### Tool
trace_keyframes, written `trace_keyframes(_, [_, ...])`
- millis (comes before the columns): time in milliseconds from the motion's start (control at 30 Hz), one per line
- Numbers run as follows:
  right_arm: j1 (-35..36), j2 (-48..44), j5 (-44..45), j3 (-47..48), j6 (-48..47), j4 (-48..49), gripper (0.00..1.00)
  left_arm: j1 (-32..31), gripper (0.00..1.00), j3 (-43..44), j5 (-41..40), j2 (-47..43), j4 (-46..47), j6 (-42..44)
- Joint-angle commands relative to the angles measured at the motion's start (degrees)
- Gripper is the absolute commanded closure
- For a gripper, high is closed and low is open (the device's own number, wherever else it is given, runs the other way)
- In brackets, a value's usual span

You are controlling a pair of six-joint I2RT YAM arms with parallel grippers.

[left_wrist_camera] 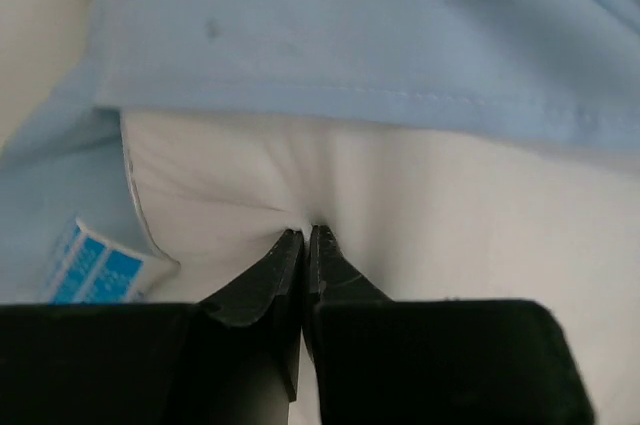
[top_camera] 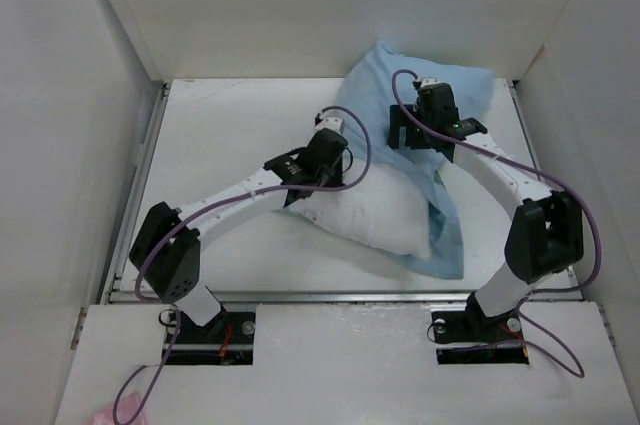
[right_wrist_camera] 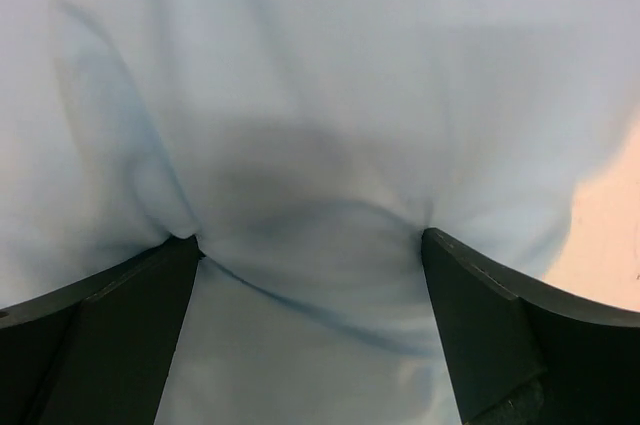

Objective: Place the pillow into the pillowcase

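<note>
**Pillow pinched by the left hand, pillowcase pressed under the spread right hand**

In the top view the white pillow (top_camera: pixel 375 220) is seen lying on the white table (top_camera: pixel 220 125), just right of centre. Its bare near part is turned toward 7 o'clock. The light-blue pillowcase (top_camera: pixel 400 80) is draped over the pillow's far part and bunched toward 1 o'clock. A strip of it is trailed down the pillow's right side to a corner at about 4 o'clock. How far the pillow sits inside the sleeve cannot be told.

The left hand (left_wrist_camera: pixel 305 235) is closed to a sliver on the pillow. In the left wrist view the two black fingertips are shown nearly touching, with a small fold of white cloth nipped between them. Creases are drawn out from the pinch. At 12 o'clock of the pinch in that view, the stitched hem (left_wrist_camera: pixel 400 105) of the pillowcase is laid across the pillow. A blue tag (left_wrist_camera: pixel 95 265) is seen at 8 o'clock of the fingertips, at the pillow's seamed edge.

The right hand (right_wrist_camera: pixel 310 240) is spread wide and nothing is gripped by it. In the right wrist view both tips are pressed into the pillowcase, and the blue cloth is dented and puckered between them. In the top view this hand is set on the pillowcase at about 2 o'clock of the left hand, a little apart from it.
</note>
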Motion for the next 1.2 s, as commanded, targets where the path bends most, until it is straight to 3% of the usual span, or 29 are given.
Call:
trace_keyframes(0, [4.0,-0.1,-1.7,5.2,-2.0,6.8,0.01,-4.7,1.0,-1.7,1.9,-4.2,-3.2,-3.3])
trace_keyframes(67, [5.9,-3.8,5.4,5.2,-2.0,4.6,0.01,-3.3,0.98,1.7,-1.5,-3.0,-7.7,-4.8])
trace_keyframes(100, [6.6,-5.4,8.2,5.2,-1.5,3.8,0.01,-3.2,0.92,3.3,-3.4,-2.2,-9.7,-5.3])
trace_keyframes(133, [7.2,-7.1,10.5,4.6,-1.5,2.5,0.01,-3.2,0.66,4.5,-5.1,-1.7,-11.3,-6.4])
trace_keyframes(200, [9.4,-12.4,16.6,4.5,0.3,-1.4,0.01,-3.2,0.36,6.0,-8.6,-1.7,-15.5,-7.8])
trace_keyframes(233, [11.6,-14.3,18.2,4.0,0.3,-2.5,0.0,-3.2,0.05,6.0,-11.0,-2.8,-16.3,-9.3])
trace_keyframes(267, [13.1,-15.9,18.8,4.0,0.9,-3.5,0.0,-3.2,0.0,6.0,-11.9,-3.8,-17.1,-10.1])
trace_keyframes(367, [18.2,-20.8,17.5,1.1,0.3,-7.2,0.0,-2.1,0.0,3.6,-14.1,-9.0,-19.6,-12.8])
trace_keyframes(433, [23.3,-21.5,12.0,-1.0,-0.7,-11.1,0.0,-0.2,0.0,0.6,-15.4,-13.1,-22.0,-16.5])
trace_keyframes(633, [34.8,-16.4,10.1,-7.1,-1.2,-13.4,0.0,3.4,0.0,-10.9,-12.1,-19.9,-20.8,-20.4])
trace_keyframes(767, [37.2,-10.5,14.9,-6.3,0.1,-8.9,0.0,4.8,0.0,-15.6,-10.3,-20.7,-17.5,-19.8])
trace_keyframes(867, [37.2,-4.0,25.3,-6.3,6.4,-4.4,0.0,6.6,0.0,-16.3,-10.3,-20.7,-17.0,-19.1])
trace_keyframes(933, [37.2,2.4,29.6,-4.6,12.4,-6.7,0.0,7.5,0.0,-17.5,-10.3,-20.7,-16.4,-18.6])
trace_keyframes(967, [37.2,5.8,32.5,-3.3,15.7,-8.7,0.06,8.5,0.0,-18.3,-9.5,-20.7,-15.9,-17.7])
trace_keyframes(1000, [37.2,7.0,33.3,-3.3,15.7,-8.7,0.06,9.1,0.0,-19.0,-9.5,-20.7,-15.3,-16.9])
trace_keyframes(1067, [37.2,7.6,33.3,-2.8,17.6,-8.7,0.49,10.3,0.0,-20.2,-8.2,-21.2,-14.5,-16.2])
trace_keyframes(1133, [37.2,5.9,32.6,-2.8,18.5,-8.0,1.0,11.4,0.0,-23.7,-5.4,-21.7,-9.2,-12.6])
trace_keyframes(1167, [37.2,4.5,31.8,-2.2,17.4,-7.2,1.0,11.4,0.0,-24.6,-2.6,-21.7,-6.8,-11.6])
